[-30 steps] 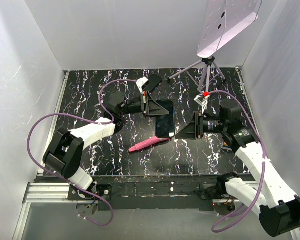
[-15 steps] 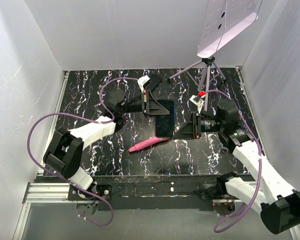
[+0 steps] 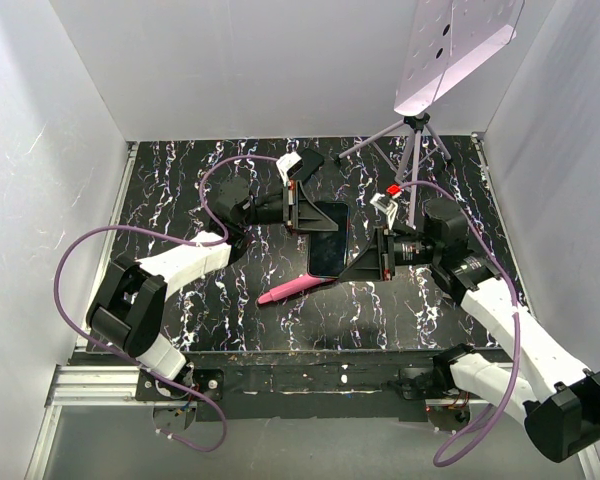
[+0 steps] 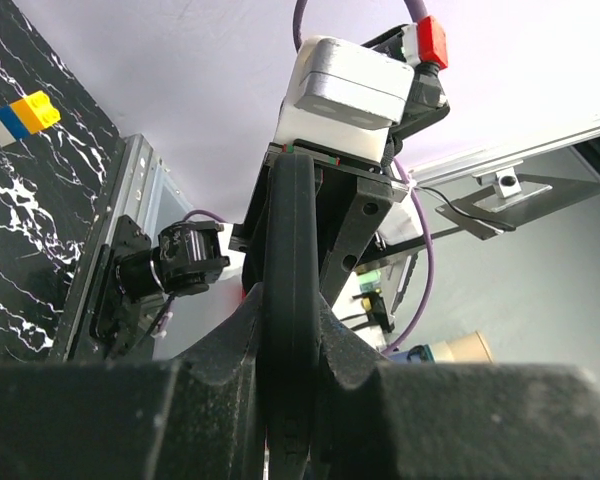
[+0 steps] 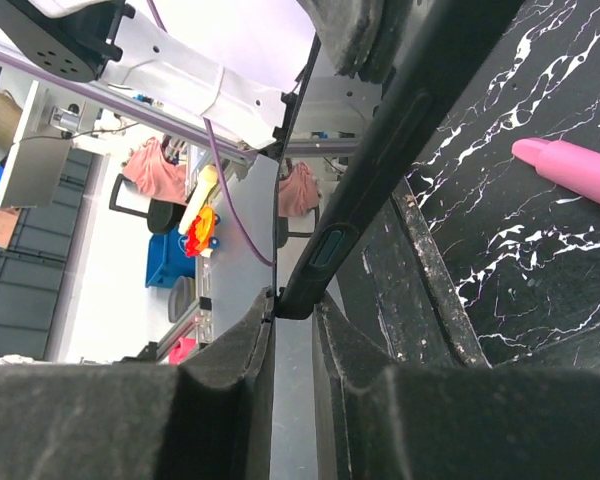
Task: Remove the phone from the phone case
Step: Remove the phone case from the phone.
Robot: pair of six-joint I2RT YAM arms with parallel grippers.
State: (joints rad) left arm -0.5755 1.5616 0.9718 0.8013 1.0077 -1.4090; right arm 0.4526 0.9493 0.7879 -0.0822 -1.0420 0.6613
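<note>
The black phone in its dark phone case (image 3: 327, 240) hangs above the marbled table, screen up. My left gripper (image 3: 302, 210) is shut on its far end; in the left wrist view the case's edge (image 4: 290, 250) runs up between the pinching pads of that gripper (image 4: 290, 335). My right gripper (image 3: 350, 268) reaches in from the right. In the right wrist view the lower corner of the case (image 5: 315, 270) sits between the tips of that gripper (image 5: 293, 315), both touching it. I cannot tell phone from case along the edge.
A pink pen (image 3: 295, 289) lies on the table just below the phone, also in the right wrist view as a pink pen (image 5: 570, 170). A small tripod (image 3: 410, 140) with a tilted white panel stands at the back right. White walls enclose the table.
My right gripper has moved left to the phone's lower corner and its jaws have closed in on it. The left gripper and the phone have stayed put.
</note>
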